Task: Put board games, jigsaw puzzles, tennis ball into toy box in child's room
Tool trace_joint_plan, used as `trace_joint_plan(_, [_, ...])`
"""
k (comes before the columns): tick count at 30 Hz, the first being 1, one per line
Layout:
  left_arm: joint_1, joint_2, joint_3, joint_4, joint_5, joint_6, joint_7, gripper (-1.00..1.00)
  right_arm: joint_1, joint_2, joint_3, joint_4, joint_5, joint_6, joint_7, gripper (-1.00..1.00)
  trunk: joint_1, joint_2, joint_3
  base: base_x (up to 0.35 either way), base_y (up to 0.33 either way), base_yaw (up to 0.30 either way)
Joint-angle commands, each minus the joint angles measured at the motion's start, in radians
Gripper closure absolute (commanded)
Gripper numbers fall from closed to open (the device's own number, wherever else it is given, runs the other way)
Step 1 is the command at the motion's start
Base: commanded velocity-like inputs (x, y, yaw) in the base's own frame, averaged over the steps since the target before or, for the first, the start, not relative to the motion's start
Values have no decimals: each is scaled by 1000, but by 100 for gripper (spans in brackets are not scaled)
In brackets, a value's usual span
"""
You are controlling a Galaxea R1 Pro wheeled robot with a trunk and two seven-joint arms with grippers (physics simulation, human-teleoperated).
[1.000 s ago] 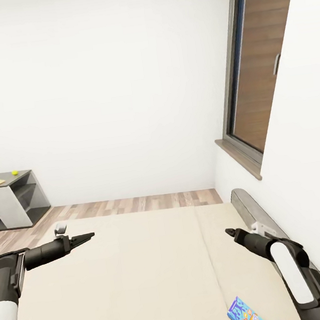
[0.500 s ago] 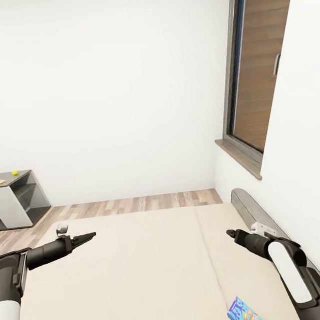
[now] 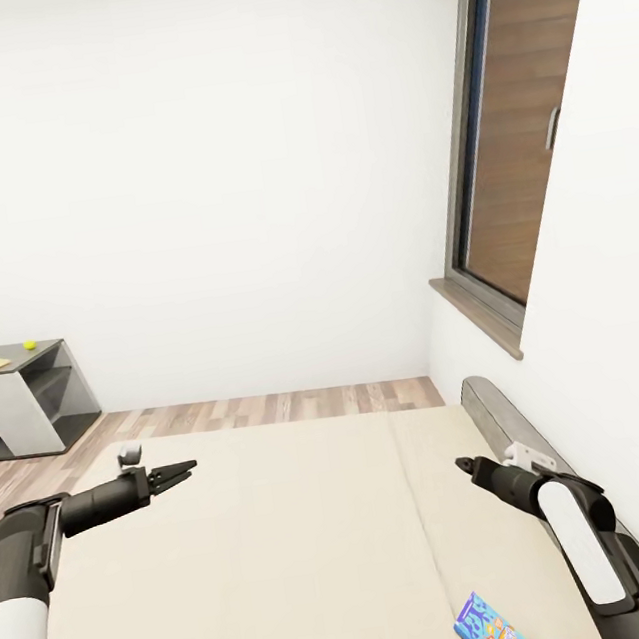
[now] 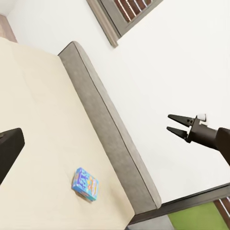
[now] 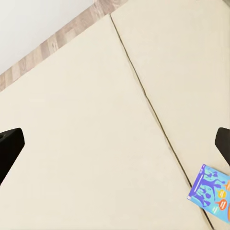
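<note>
Here, the left gripper is held with its jaws parted over the bed, the right gripper likewise spread. A board game is seen at five o'clock, a tennis ball on the table at nine.

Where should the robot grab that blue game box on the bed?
The board game lies flat on the bed, near the headboard, on the right tool's side. Since it is thin and flat, probably best to come down from above and pinch across its two long edges, around the middle. The right tool looks open and nearest.
</note>
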Motion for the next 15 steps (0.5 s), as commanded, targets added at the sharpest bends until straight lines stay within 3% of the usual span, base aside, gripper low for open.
trace_joint_plan(1, [-1, -2, 2, -1, -10, 12, -8, -100, -1, -1, 0, 0, -10, 2, -9, -100, 1, -2, -2, 0, 0, 0])
trace_joint_plan(9, [-1, -1, 4, -1, -8, 17, -8, -100, -10, -1, 0, 5, 14, 1, -20, -100, 1, -2, -2, 0, 0, 0])
trace_joint_plan(11, [-1, -2, 4, -1, -8, 17, -8, -100, -30, 2, 6, 21, 50, 3, -47, -100, 1, -2, -2, 0, 0, 0])
trace_joint_plan(15, [-1, -3, 2, -1, -9, 19, -8, -100, -99, 12, 12, 157, 157, 2, -139, -100, 1, -2, -2, 0, 0, 0])
